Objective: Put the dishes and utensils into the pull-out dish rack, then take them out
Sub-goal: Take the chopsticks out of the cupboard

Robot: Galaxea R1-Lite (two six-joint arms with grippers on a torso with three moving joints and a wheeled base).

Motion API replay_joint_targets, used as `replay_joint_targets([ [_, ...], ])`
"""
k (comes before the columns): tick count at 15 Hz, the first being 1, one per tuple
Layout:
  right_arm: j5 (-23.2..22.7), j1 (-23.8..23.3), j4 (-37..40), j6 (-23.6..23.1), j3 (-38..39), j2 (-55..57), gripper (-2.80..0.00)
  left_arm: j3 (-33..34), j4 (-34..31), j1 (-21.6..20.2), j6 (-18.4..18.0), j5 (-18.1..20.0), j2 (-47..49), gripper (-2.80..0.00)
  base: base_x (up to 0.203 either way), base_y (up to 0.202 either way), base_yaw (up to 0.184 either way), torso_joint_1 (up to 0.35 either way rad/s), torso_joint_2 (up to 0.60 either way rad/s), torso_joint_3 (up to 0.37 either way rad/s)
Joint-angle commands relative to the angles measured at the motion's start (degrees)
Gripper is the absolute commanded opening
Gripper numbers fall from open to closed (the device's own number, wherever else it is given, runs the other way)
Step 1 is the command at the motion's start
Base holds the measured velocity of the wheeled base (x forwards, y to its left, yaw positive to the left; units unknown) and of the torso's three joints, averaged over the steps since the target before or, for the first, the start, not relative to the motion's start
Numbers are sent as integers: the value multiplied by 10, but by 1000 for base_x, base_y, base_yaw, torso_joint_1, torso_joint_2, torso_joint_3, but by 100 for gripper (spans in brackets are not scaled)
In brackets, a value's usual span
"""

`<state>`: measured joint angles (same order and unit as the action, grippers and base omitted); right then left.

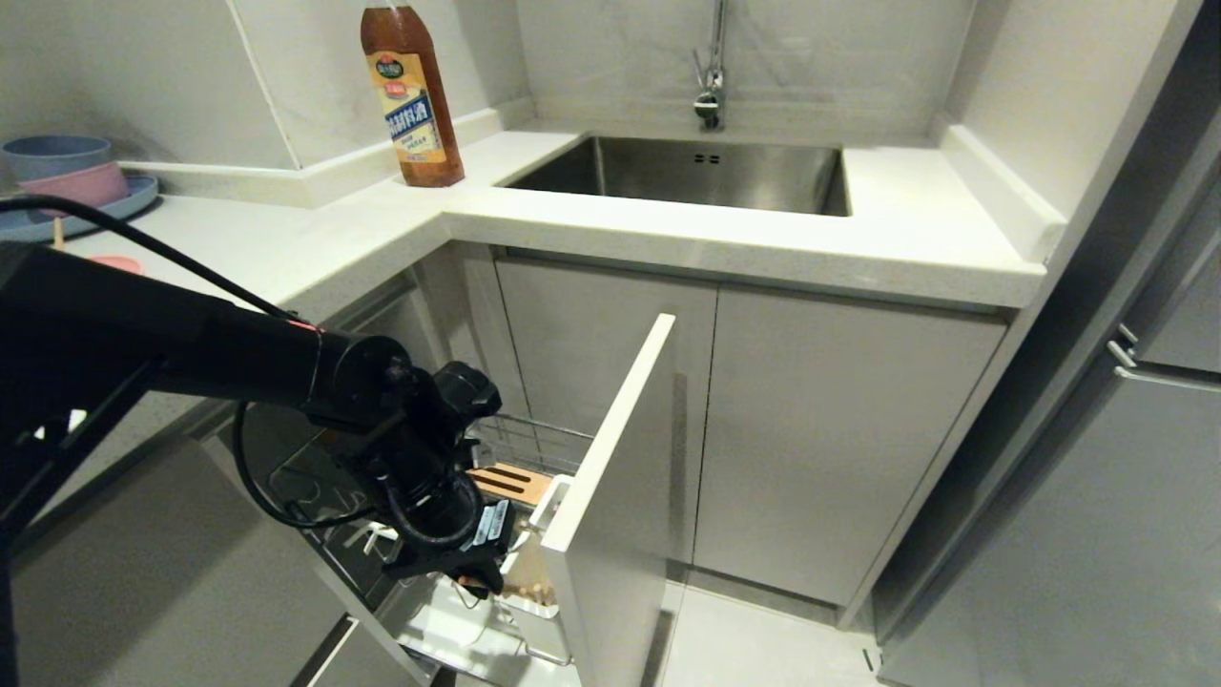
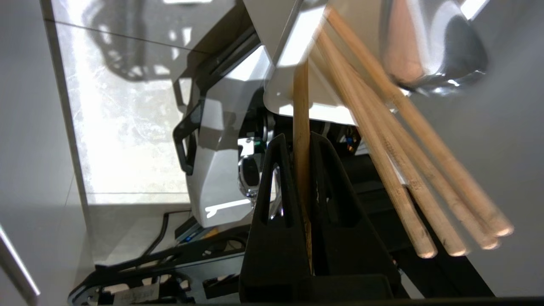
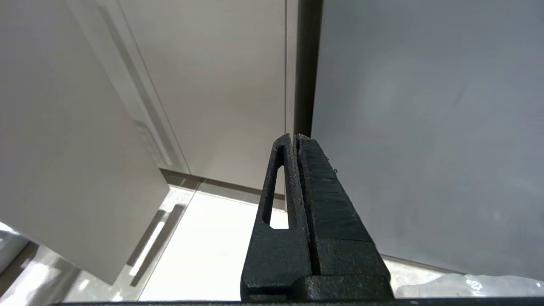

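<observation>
1. The white counter (image 1: 725,239) runs across the corner in front of me, with the steel sink (image 1: 687,172) set into it and a brown sauce bottle (image 1: 410,95) standing at the sink's left.
2. Below the counter, the pull-out dish rack (image 1: 534,448) is drawn out of the cabinet, its tall white front panel (image 1: 610,496) facing right; the slotted wooden block (image 1: 510,482) lies inside, just behind that panel.
3. At the far left on the counter, a blue plate (image 1: 86,215) carries a pink bowl (image 1: 81,183) and a blue bowl (image 1: 52,153), well apart from the rack.
4. My left arm reaches down into the rack, and my left gripper (image 2: 302,170) is clamped on one chopstick (image 2: 301,127), which stands upright between the jaws.
5. Other chopsticks (image 2: 408,178) lean out of the white utensil cup (image 2: 297,55) just beside it.
6. My right gripper (image 3: 296,144) hangs away from the rack near a cabinet door, jaws pressed together on nothing.
</observation>
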<state>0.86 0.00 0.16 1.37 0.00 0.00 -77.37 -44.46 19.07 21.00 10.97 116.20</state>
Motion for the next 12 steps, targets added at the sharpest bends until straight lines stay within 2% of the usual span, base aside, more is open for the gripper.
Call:
replay_joint_targets([
  [1,0,0,0,0,2,0,-280,0,-3,1,2,-1,0,-280,0,0,0,0,0,0],
  [7,0,1,0,0,2,0,-280,0,-7,2,6,7,-25,-280,0,0,0,0,0,0],
  [12,0,0,0,0,1,0,-280,-8,-49,10,10,10,-92,-280,0,0,0,0,0,0],
])
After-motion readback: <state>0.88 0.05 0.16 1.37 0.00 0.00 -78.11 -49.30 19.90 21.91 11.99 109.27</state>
